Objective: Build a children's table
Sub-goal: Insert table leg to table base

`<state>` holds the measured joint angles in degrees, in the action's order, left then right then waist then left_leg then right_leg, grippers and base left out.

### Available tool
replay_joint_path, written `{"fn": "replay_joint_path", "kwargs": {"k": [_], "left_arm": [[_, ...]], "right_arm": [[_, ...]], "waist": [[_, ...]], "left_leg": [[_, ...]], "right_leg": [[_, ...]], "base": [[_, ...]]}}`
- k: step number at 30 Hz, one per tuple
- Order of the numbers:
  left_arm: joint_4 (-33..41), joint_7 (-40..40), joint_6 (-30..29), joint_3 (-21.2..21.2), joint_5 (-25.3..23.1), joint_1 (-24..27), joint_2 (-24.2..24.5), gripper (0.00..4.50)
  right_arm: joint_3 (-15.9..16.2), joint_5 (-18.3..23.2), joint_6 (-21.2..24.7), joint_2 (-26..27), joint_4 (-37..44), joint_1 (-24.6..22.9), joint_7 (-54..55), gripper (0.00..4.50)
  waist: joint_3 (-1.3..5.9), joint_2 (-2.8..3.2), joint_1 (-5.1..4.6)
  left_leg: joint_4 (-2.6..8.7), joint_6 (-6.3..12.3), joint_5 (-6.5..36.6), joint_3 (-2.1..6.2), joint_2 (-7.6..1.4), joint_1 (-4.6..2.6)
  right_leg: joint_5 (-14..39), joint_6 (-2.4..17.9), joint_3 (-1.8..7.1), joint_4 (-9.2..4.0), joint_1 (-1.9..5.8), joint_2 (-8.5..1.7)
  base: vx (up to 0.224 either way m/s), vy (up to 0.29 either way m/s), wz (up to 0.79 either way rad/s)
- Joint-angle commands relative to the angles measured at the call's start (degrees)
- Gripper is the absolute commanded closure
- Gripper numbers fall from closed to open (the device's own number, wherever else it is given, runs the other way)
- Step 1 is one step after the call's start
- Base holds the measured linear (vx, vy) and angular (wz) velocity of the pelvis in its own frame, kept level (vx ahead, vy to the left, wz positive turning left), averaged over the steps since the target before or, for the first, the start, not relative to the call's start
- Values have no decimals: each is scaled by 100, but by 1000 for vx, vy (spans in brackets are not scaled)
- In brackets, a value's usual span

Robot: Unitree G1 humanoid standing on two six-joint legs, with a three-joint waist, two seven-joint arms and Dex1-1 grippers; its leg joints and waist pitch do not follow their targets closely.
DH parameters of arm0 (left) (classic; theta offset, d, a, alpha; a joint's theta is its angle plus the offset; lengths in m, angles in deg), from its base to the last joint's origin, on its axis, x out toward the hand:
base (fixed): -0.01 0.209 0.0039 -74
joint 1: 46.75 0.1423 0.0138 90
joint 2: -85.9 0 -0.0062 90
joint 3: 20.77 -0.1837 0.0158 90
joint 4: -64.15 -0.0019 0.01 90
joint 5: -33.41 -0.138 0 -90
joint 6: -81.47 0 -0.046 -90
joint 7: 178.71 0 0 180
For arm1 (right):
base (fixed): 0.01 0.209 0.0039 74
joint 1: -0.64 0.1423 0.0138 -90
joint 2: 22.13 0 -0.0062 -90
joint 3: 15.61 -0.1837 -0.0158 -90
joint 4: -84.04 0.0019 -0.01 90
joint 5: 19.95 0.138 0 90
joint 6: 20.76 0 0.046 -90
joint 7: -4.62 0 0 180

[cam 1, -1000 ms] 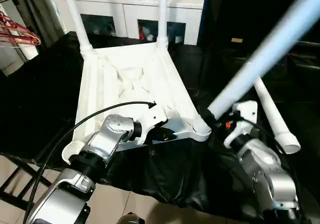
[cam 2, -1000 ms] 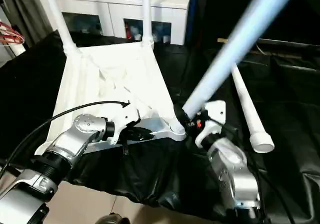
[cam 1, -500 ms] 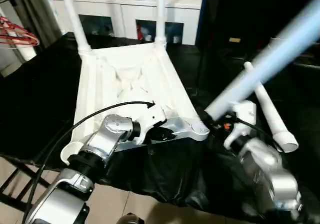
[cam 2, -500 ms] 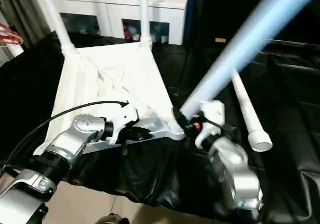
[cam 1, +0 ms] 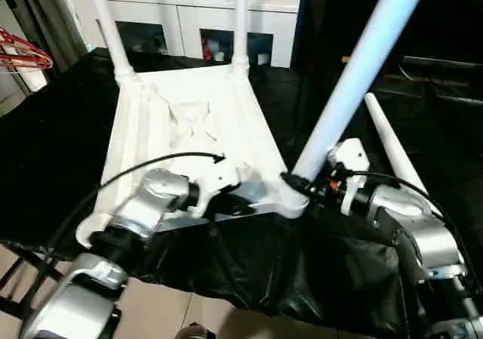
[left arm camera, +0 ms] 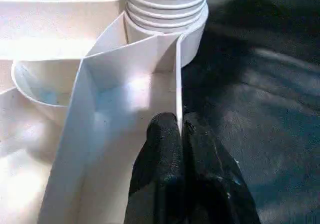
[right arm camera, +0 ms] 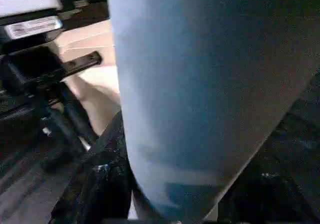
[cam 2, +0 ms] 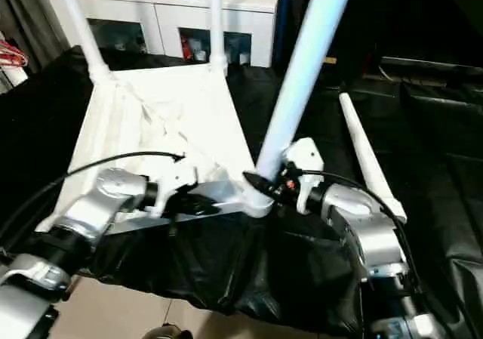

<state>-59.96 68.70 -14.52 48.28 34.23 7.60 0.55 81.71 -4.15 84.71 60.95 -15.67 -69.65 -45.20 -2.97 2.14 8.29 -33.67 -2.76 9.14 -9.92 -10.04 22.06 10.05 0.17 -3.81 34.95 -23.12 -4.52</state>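
Surface: black cloth (cam 1: 45, 165), upside-down table top (cam 1: 189, 127) in the middle
Left gripper (left arm camera: 181, 129): our fingers pinched tight on the top's rim
Right gripper (cam 1: 306, 184): fingers clamping third leg (cam 1: 355, 75), foot at 5 o'clock socket (cam 1: 290, 201)
Spare leg (cam 1: 392, 154): lying at 3 o'clock
Risk: leg's tilted, so we could cross-thread it

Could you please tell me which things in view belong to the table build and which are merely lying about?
Belonging to the build:
table top
two fitted legs
leg in right gripper
spare leg

Lying about:
white cabinet
red hangers
black cloth
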Motion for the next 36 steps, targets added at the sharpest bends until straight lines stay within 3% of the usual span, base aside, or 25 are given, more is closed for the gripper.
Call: {"fn": "replay_joint_path", "kwargs": {"k": [1,7,13,23,26,29,31,33,36], "left_arm": [[476,379,72,-19,151,-114,82,450],[706,791,50,-131,170,-59,279,450],[759,875,40,-156,122,-64,312,450],[765,905,128,-166,97,-10,353,450],[699,788,113,-98,112,-36,303,450],[590,332,46,39,61,-119,140,450],[578,31,-36,140,48,-166,34,450],[599,-496,-291,305,15,-227,-158,450],[688,-1209,-647,442,-127,-284,-406,450]], "right_arm": [[416,-71,277,-133,-305,-184,-442,262],[731,-155,261,-344,-253,-183,-1079,262],[753,-211,176,-326,-483,46,-1204,262],[840,-147,76,-350,-314,-109,-1513,262],[696,-189,10,-159,-490,-71,-1165,262],[407,-309,-84,172,-903,104,-400,262],[286,-472,-141,343,-1176,223,153,262],[103,-608,-199,580,-1508,351,851,262],[-106,-705,-160,890,-1953,552,1676,262]], "waist": [[337,-63,21],[269,-53,50],[238,-71,48],[249,-133,63],[271,-144,69],[264,-152,46],[233,-155,-7],[222,-169,-80],[215,-166,-153]], "left_leg": [[444,142,1726,124,-325,-100],[480,84,2035,132,-342,-129],[509,-43,2303,157,-346,-152],[517,-7,2131,149,-358,-134],[511,4,2039,137,-358,-135],[522,-63,2152,144,-346,-134],[531,-198,2477,171,-330,-174],[550,-303,2684,218,-328,-148],[551,-347,2869,250,-308,-160]], "right_leg": [[1725,1061,278,-466,229,-465],[1973,1070,293,-494,193,-468],[2336,1017,296,-531,174,-488],[2162,1046,307,-515,190,-496],[1987,1107,305,-497,195,-496],[2168,1098,295,-514,186,-503],[2820,951,273,-578,149,-519],[3279,749,249,-611,162,-538],[3520,618,215,-668,147,-541]], "base": [[0,0,0],[0,0,0],[0,0,0],[0,0,0],[0,0,0],[0,0,0],[0,0,0],[0,0,0],[0,0,0]]}}
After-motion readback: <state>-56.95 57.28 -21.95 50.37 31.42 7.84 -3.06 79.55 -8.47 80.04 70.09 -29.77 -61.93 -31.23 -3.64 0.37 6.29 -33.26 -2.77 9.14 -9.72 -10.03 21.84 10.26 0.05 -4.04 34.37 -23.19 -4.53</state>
